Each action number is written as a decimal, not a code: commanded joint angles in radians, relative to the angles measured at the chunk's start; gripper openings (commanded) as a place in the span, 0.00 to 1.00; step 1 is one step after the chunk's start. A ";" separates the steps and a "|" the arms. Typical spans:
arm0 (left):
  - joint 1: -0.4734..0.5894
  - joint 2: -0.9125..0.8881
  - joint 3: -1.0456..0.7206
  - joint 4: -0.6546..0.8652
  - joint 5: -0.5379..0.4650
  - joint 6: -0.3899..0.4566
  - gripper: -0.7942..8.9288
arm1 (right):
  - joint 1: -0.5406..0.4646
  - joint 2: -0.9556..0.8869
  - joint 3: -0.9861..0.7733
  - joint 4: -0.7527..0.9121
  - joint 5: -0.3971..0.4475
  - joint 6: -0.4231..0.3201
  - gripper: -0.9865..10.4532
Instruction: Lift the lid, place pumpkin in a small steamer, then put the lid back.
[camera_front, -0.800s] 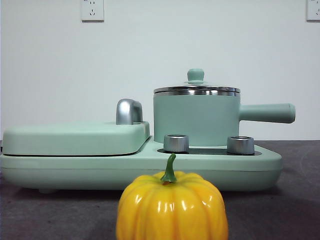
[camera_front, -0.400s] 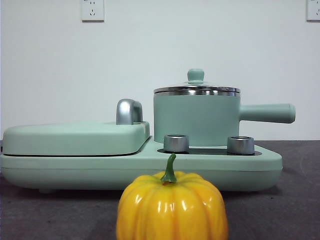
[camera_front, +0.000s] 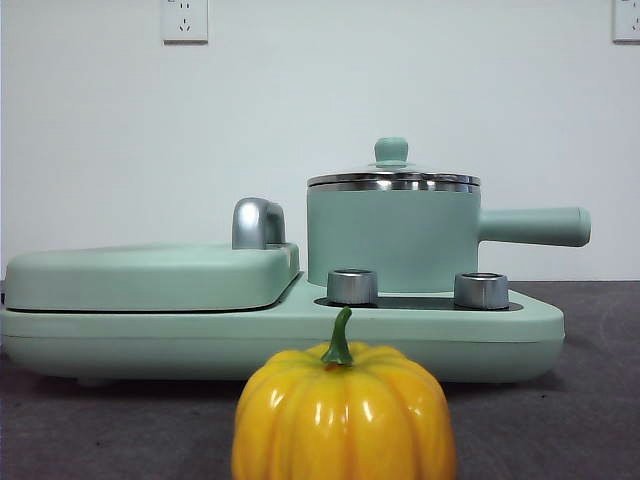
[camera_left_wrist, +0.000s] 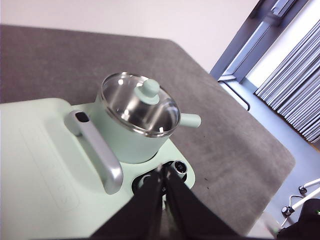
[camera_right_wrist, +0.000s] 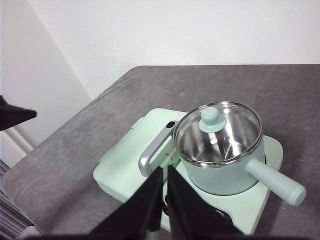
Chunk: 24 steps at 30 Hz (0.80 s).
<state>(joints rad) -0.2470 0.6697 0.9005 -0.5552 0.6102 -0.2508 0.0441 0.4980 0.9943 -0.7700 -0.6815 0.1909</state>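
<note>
The yellow-orange pumpkin (camera_front: 343, 415) stands on the table at the near edge of the front view, in front of the cooker. Behind it the mint-green small steamer (camera_front: 392, 240) sits on the cooker's right side, its long handle pointing right. The glass lid (camera_front: 392, 180) with its green knob rests on the steamer. From above, the lid (camera_left_wrist: 140, 102) and the steamer (camera_left_wrist: 131, 142) show in the left wrist view, beyond my left gripper (camera_left_wrist: 162, 171), which is shut and empty. My right gripper (camera_right_wrist: 164, 171) is shut and empty too, high above the lid (camera_right_wrist: 218, 132) and steamer (camera_right_wrist: 222, 177).
The wide mint-green cooker base (camera_front: 280, 335) carries two chrome dials (camera_front: 352, 286) in front of the steamer. A flat rectangular cover (camera_front: 150, 275) with a chrome handle (camera_front: 257, 222) fills its left half. Grey table surface lies around the base. Neither arm shows in the front view.
</note>
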 joint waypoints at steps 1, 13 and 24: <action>-0.003 0.006 0.019 0.000 0.010 0.014 0.09 | 0.000 0.003 0.016 -0.007 -0.003 -0.014 0.10; -0.003 0.011 0.019 0.002 0.010 0.012 0.60 | 0.000 0.003 0.016 -0.043 0.001 -0.015 0.48; -0.031 0.080 0.043 0.110 0.010 0.000 0.59 | 0.000 0.003 0.016 -0.043 0.001 -0.015 0.49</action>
<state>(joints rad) -0.2726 0.7361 0.9173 -0.4656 0.6121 -0.2523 0.0441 0.4980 0.9943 -0.8192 -0.6804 0.1864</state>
